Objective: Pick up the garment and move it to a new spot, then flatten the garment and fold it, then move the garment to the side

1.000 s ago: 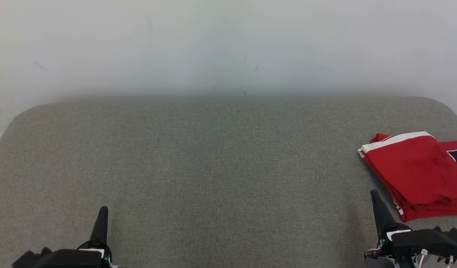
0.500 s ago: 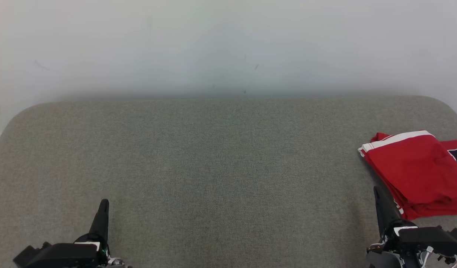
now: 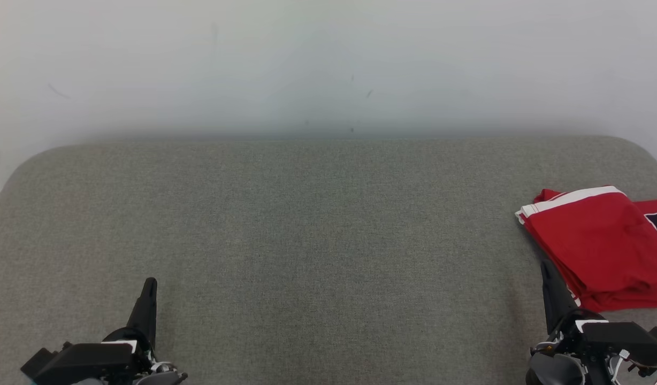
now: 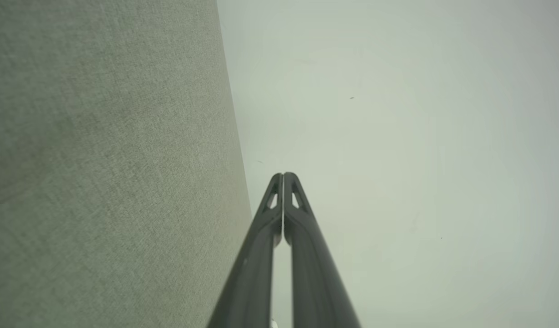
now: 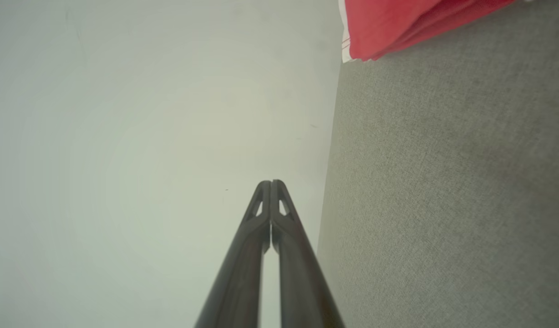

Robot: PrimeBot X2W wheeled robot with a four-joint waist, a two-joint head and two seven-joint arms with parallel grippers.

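Note:
The garment [image 3: 601, 243] is red with white stripes and lies folded at the right edge of the grey upholstered surface [image 3: 318, 230]. The right wrist view catches its corner [image 5: 398, 23] at the top. My right gripper [image 3: 545, 266] stands shut and empty at the lower right, its tip just left of the garment's near edge. In its own wrist view the right gripper [image 5: 271, 182] has both fingers pressed together. My left gripper [image 3: 151, 282] is shut and empty at the lower left, far from the garment. The left wrist view shows the left gripper [image 4: 283, 174] with fingers touching.
A pale wall [image 3: 328, 64] rises behind the surface's rounded far edge. The grey cloth stretches wide between the two grippers. The garment runs past the right border of the head view.
The left gripper's tip has crept a little farther up the head view. The right gripper has slid slightly right and higher. The garment lies as before.

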